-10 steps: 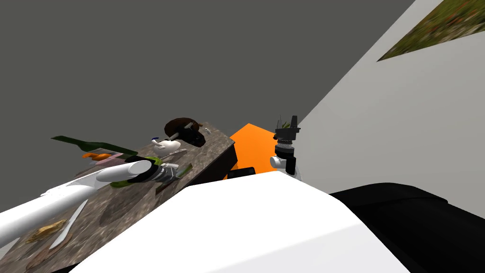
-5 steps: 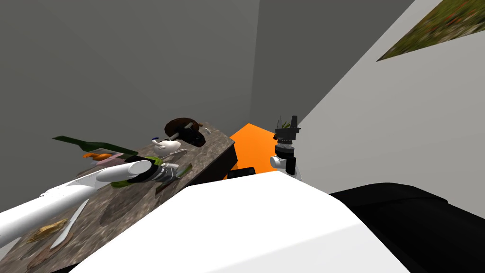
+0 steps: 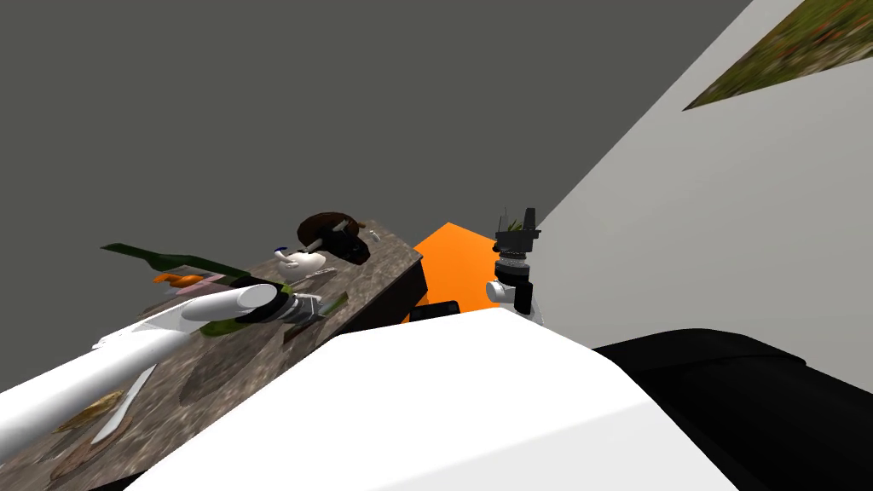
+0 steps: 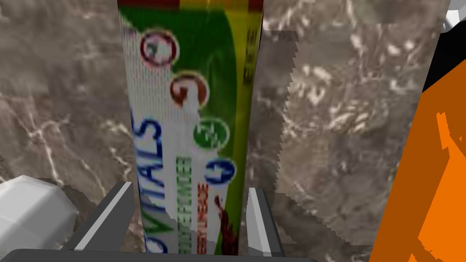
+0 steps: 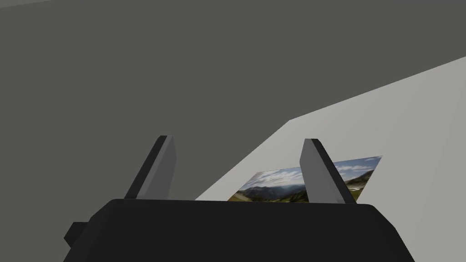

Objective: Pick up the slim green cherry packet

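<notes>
My head camera looks steeply down, rolled, over the marbled table (image 3: 222, 362). My left wrist camera sits close above it, the 2 sharing that top. Right wrist camera faces away.

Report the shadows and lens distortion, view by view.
Head view: whole scene rolled, walls splaying, from the lens. Left wrist view: a jagged-edged shadow lies on the marbled table beside the green packet. Right wrist view: flat, even light, no cast shadows.

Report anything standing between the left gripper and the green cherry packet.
Nothing visible does. The left gripper has its two fingers open on either side of the green packet, which runs lengthwise between them over the brown marbled tabletop.
</notes>
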`<state>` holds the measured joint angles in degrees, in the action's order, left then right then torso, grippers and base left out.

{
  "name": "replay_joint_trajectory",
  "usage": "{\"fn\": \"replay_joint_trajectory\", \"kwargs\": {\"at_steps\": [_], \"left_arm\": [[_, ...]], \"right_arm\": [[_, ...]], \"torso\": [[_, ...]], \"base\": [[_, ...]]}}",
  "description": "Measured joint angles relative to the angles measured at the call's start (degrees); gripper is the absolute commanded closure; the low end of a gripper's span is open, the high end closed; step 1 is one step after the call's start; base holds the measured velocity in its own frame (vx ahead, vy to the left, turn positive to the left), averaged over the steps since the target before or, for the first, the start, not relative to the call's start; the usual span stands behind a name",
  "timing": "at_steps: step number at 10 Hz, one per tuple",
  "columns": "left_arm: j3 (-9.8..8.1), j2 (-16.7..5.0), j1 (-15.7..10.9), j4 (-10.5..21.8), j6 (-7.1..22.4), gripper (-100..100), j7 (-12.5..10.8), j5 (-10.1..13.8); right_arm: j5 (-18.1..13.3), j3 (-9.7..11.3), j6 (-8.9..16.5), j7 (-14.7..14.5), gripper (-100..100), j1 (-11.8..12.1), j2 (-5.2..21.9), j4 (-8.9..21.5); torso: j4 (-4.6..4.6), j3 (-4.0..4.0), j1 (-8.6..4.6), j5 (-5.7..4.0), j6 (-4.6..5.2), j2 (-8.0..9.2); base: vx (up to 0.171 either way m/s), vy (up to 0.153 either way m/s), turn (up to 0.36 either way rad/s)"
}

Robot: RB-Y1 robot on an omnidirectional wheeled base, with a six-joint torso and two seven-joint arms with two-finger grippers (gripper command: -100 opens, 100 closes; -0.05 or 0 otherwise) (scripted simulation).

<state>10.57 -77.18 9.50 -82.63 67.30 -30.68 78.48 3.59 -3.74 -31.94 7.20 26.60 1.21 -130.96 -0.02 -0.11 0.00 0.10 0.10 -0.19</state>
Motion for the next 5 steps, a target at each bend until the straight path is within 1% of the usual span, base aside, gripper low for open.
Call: {"fn": "replay_joint_trajectory", "kwargs": {"at_steps": [1, 2, 3, 4, 5], "left_arm": [[-1.66, 1.6, 0.0, 0.3, 1.4, 100, 1.0, -1.6], [-3.47, 2.5, 0.3, 0.1, 2.7, 100, 1.7, -2.7], [-4.68, 2.7, 0.4, 0.1, 3.4, 100, 2.1, -3.0], [-6.37, 4.3, 0.3, 0.4, 4.7, 100, 3.1, -4.6], [-7.99, 5.3, 0.1, 0.4, 6.2, 100, 3.6, -6.0]], "right_arm": [[0.0, 0.0, 0.0, 0.0, 0, 0.0, 0.0, 0.0], [0.0, 0.0, 0.0, 0.0, 0, 0.0, 0.0, 0.0], [0.0, 0.0, 0.0, 0.0, 0, 0.0, 0.0, 0.0], [0.0, 0.0, 0.0, 0.0, 0, 0.0, 0.0, 0.0], [0.0, 0.0, 0.0, 0.0, 0, 0.0, 0.0, 0.0]], "torso": [[-0.02, -0.01, 0.01, 0.03, -0.02, 0.00], [-0.01, 0.00, 0.00, -0.01, -0.02, 0.00], [0.01, 0.01, 0.00, -0.02, -0.03, 0.02], [-0.01, 0.01, -0.02, 0.01, -0.04, 0.02], [0.01, 0.01, -0.04, -0.03, -0.04, 0.01]], "base": [[0.013, -0.015, 0.016], [0.006, -0.009, 0.001], [0.012, -0.016, 0.019], [0.012, -0.018, 0.015], [0.021, -0.017, 0.019]]}}
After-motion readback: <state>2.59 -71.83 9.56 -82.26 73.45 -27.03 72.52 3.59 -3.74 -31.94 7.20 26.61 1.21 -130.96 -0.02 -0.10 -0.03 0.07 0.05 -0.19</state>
